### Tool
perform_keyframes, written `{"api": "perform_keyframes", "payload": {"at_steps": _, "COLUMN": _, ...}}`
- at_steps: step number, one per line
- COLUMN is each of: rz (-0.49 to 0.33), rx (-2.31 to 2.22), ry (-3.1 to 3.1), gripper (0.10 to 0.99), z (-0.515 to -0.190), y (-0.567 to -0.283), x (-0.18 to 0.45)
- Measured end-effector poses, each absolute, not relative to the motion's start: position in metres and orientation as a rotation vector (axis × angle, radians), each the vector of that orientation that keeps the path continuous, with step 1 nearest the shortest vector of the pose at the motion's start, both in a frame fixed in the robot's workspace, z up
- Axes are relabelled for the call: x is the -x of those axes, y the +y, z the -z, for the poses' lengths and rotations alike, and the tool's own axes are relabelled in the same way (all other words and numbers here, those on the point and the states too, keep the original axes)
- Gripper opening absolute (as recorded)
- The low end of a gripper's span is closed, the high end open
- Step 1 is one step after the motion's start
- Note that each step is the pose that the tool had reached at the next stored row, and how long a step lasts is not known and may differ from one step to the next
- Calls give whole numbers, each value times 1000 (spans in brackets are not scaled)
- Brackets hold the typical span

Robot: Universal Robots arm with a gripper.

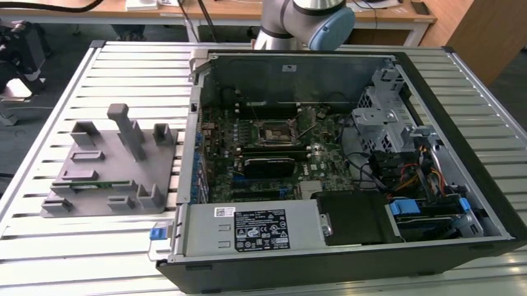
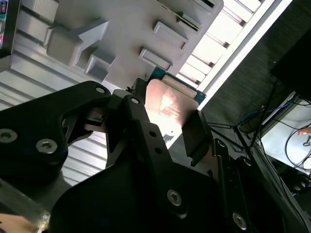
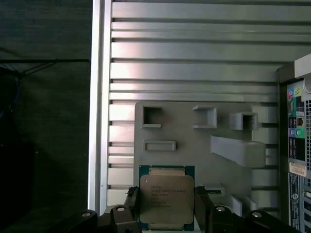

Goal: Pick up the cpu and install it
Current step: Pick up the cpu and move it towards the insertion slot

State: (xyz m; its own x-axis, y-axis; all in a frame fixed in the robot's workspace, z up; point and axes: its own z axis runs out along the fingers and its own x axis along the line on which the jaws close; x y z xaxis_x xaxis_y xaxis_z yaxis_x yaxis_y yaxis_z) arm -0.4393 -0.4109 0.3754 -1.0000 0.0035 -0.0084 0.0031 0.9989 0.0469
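The gripper [image 3: 166, 203] is closed on the cpu [image 3: 166, 193], with one finger [image 3: 132, 201] pressed on each side edge. In the first wrist view the cpu [image 2: 167, 108] shows against the grey fixture [image 3: 194, 141], in the second past its edge. It looks lifted off it, but I can't be sure.

The cpu is probably light, thin and stiff. Its shiny metal top may be slippery, and its green rim and underside are likely easy to hurt. The side edges seem the best place to hold it, gently and kept level.

The cpu [image 3: 166, 194] in the hand [image 3: 167, 205], off to the side of the fixture [image 1: 107, 166] on the table [image 1: 82, 246] beside the computer case [image 1: 329, 71].
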Motion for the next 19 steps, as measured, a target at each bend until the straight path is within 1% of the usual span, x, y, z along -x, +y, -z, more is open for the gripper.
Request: {"api": "perform_keyframes", "payload": {"at_steps": 19, "rz": -73, "rx": -5, "ry": 3132, "gripper": 541, "z": -421, "y": -410, "x": 439}}
